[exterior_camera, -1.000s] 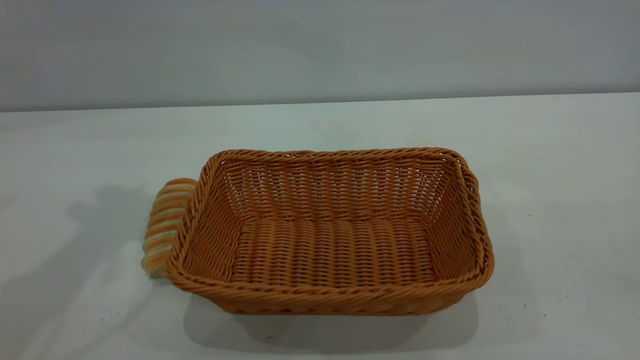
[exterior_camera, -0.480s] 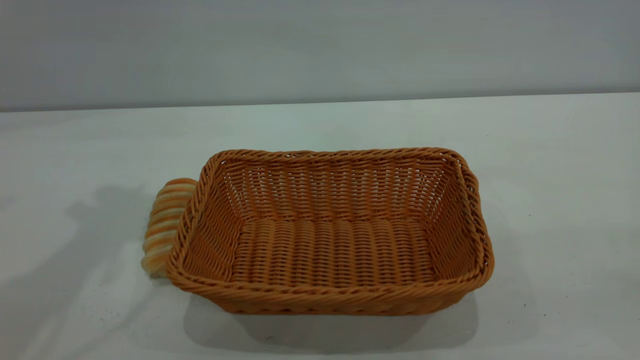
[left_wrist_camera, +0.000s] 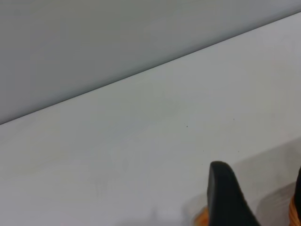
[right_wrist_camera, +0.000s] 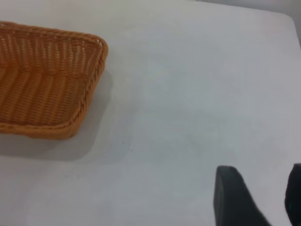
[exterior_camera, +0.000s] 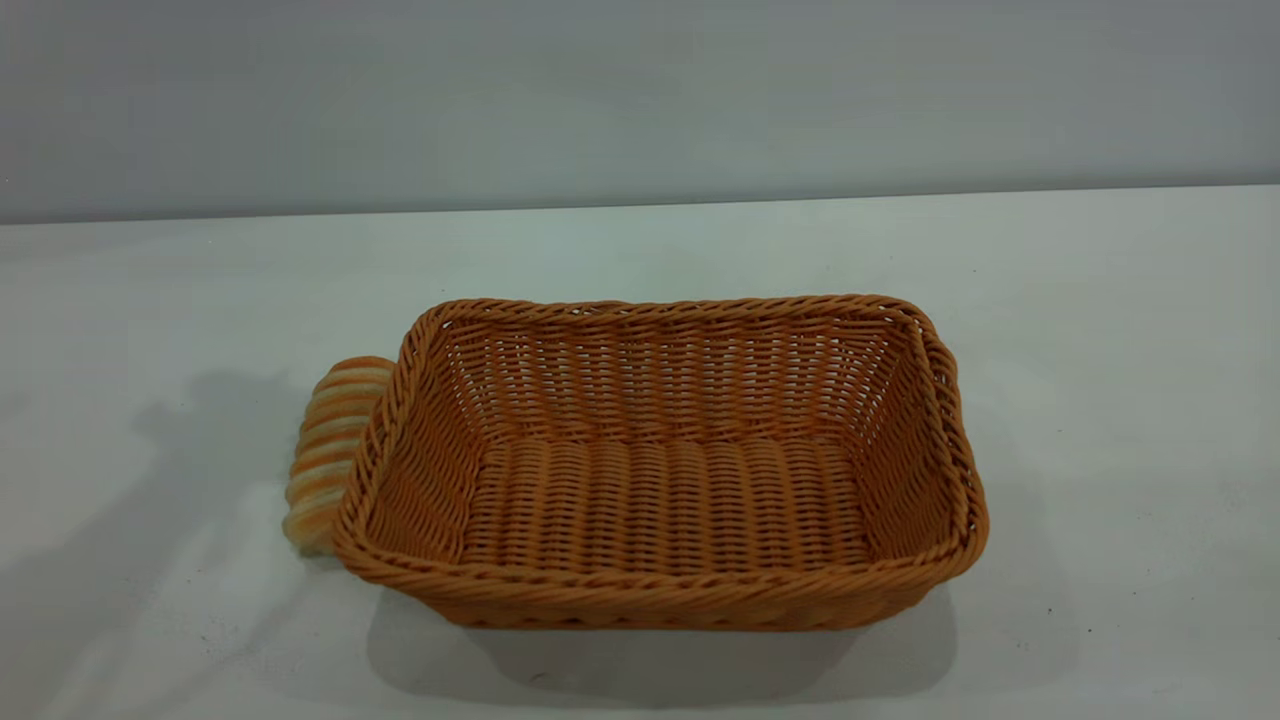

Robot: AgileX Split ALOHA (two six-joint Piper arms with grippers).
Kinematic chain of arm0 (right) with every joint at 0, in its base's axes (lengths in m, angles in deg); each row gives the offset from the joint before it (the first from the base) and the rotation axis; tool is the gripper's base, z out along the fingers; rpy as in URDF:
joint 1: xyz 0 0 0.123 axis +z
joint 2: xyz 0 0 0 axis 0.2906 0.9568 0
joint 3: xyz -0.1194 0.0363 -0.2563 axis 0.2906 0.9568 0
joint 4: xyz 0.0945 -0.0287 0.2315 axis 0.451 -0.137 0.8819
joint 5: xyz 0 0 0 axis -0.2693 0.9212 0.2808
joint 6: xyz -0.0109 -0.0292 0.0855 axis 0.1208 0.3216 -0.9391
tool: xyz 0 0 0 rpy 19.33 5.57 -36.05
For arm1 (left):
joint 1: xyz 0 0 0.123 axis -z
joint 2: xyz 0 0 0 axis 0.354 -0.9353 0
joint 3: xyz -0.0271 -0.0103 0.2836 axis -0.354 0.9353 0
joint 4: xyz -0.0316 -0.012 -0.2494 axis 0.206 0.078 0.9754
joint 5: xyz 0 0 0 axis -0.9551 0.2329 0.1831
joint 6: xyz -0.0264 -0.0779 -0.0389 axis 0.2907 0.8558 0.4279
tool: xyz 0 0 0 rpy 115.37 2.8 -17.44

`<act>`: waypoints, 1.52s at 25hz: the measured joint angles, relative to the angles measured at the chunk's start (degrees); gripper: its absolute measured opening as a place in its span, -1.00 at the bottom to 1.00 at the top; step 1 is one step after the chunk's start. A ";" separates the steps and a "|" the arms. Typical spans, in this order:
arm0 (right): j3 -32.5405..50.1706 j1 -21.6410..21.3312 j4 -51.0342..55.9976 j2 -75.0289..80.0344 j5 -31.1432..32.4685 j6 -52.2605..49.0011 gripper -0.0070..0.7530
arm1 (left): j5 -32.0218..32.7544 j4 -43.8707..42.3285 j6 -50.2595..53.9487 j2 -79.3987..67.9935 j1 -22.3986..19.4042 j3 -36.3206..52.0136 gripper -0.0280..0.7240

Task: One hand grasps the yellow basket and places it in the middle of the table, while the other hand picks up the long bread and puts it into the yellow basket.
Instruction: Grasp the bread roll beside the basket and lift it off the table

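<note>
You see the yellow basket (exterior_camera: 660, 465) sitting upright on the white counter (exterior_camera: 1100, 330), roughly at the centre of the exterior view, its long side facing the camera and its woven floor bare. The long bread (exterior_camera: 330, 450) lies on the counter at the basket's nine o'clock, tucked right against the short wall there, with part of it hidden behind the braided rim; it runs from about eleven o'clock toward seven o'clock along that wall. Neither arm shows in the exterior view. In your left wrist view the left hand (left_wrist_camera: 256, 197) hovers above the counter with its two black fingers (left_wrist_camera: 225, 193) spread, a gap of bare white surface between them, and slivers of orange at the frame's edge beside the fingers. In your right wrist view the right hand (right_wrist_camera: 258, 197) is also spread, both fingers (right_wrist_camera: 233, 197) apart over bare counter, gripping nothing. From that camera the basket (right_wrist_camera: 47, 80) sits well apart from the right hand, off toward ten o'clock, with its rounded corner and shadow showing.
</note>
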 joint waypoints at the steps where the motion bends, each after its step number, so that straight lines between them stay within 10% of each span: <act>1: 0.05 0.00 -0.05 -0.07 0.05 0.00 -0.15 | 0.15 -0.05 0.00 0.00 0.00 0.00 0.16; 38: 2.38 0.00 -1.28 -4.39 0.87 -2.36 -0.16 | 15.18 -6.71 3.11 -15.68 0.00 -0.11 0.13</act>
